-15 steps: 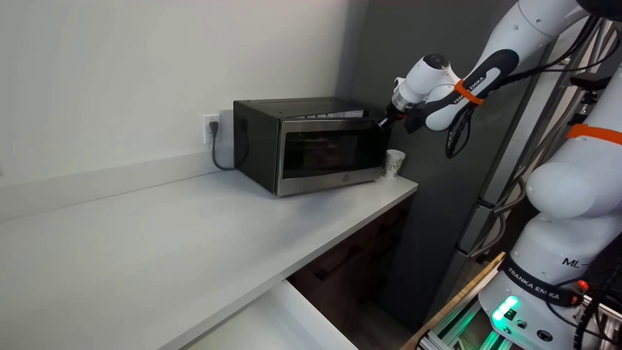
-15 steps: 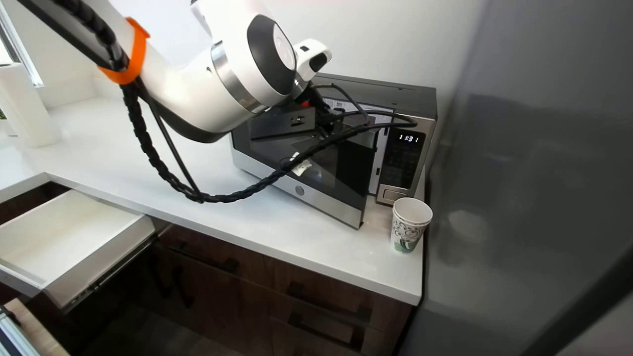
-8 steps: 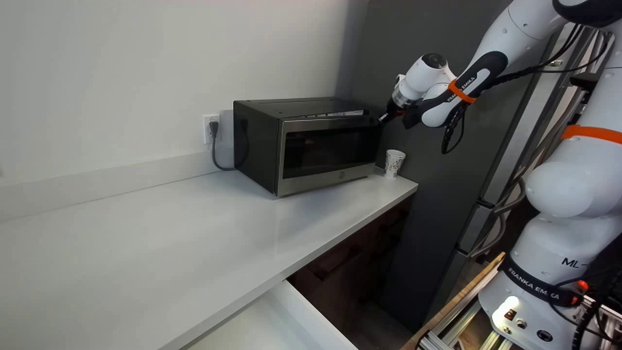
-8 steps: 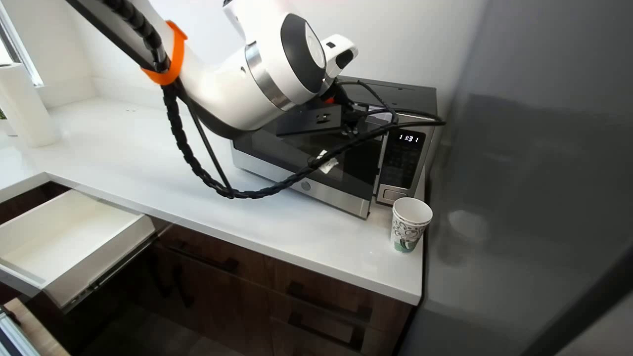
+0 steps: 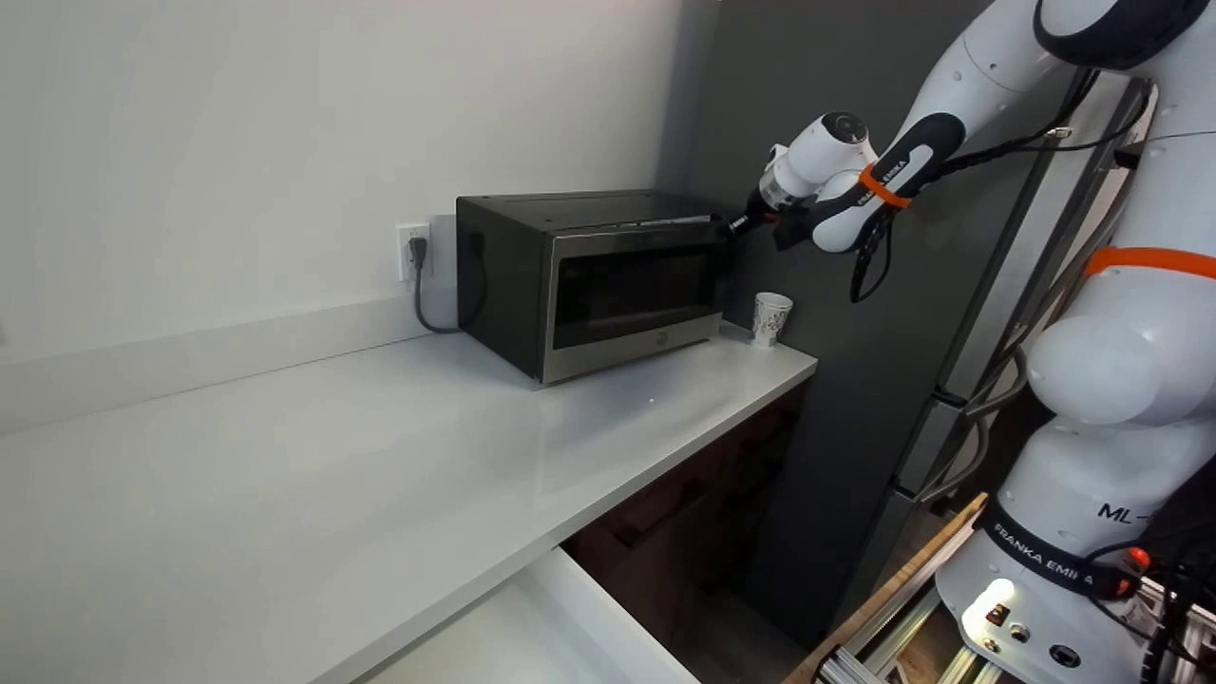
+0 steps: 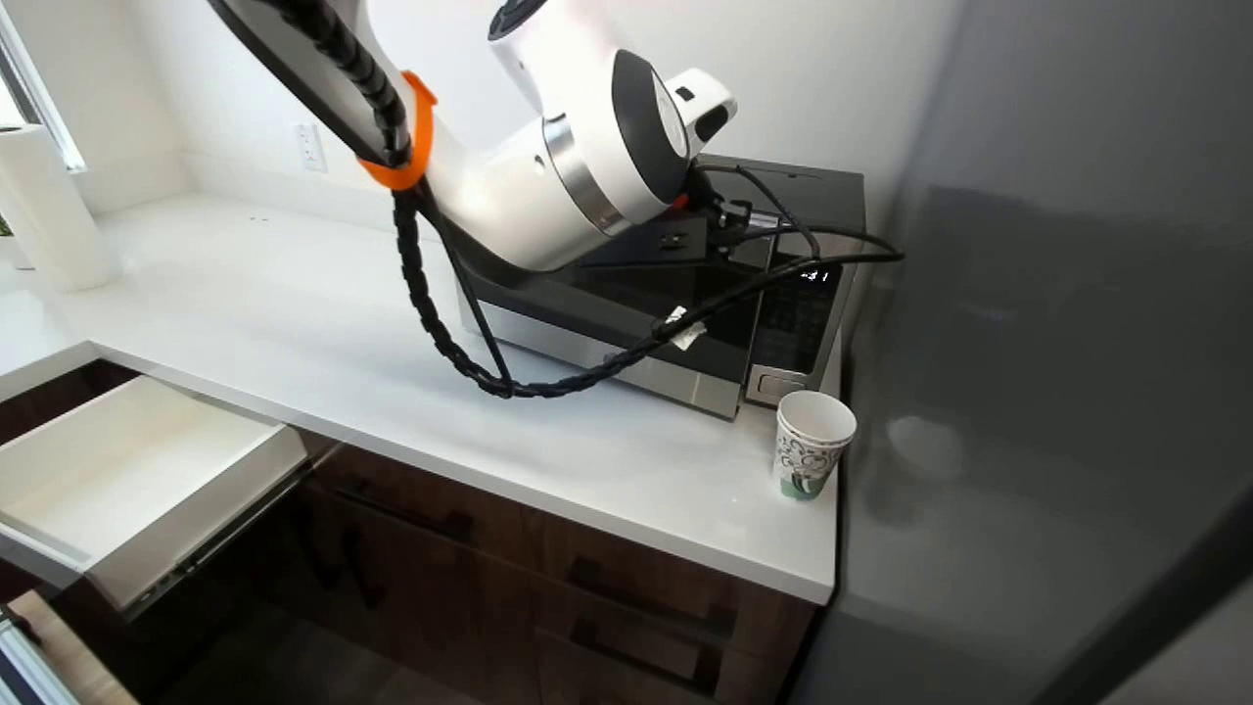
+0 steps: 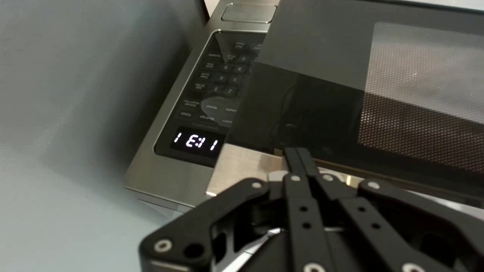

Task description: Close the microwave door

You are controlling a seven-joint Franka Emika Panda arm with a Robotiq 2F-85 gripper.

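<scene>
The microwave (image 5: pixel 503 275) stands on the counter, black with a lit control panel (image 7: pixel 215 83). Its door (image 5: pixel 632 356) has a silvery frame and dark window and is slightly ajar. A thin pale strip shows along its top in an exterior view, and its free edge stands a little proud of the panel (image 6: pixel 788 333). The door also fills the right of the wrist view (image 7: pixel 317 53). My gripper (image 7: pixel 297 151) is shut with nothing between its fingers. Its tips are at the door's upper edge near the free side (image 5: pixel 736 226); touching looks likely. The arm covers part of the door in an exterior view.
A patterned paper cup (image 6: pixel 812 446) stands on the counter by the microwave's free-edge side. A tall dark cabinet (image 5: pixel 845 313) rises close beside it. An open white drawer (image 6: pixel 147 460) juts out below the counter. A power cord (image 5: pixel 418 271) runs behind the microwave.
The door has swung inward toward the microwave body, and its gap has narrowed. My gripper and arm have moved with it toward the microwave. The cup has not moved.
</scene>
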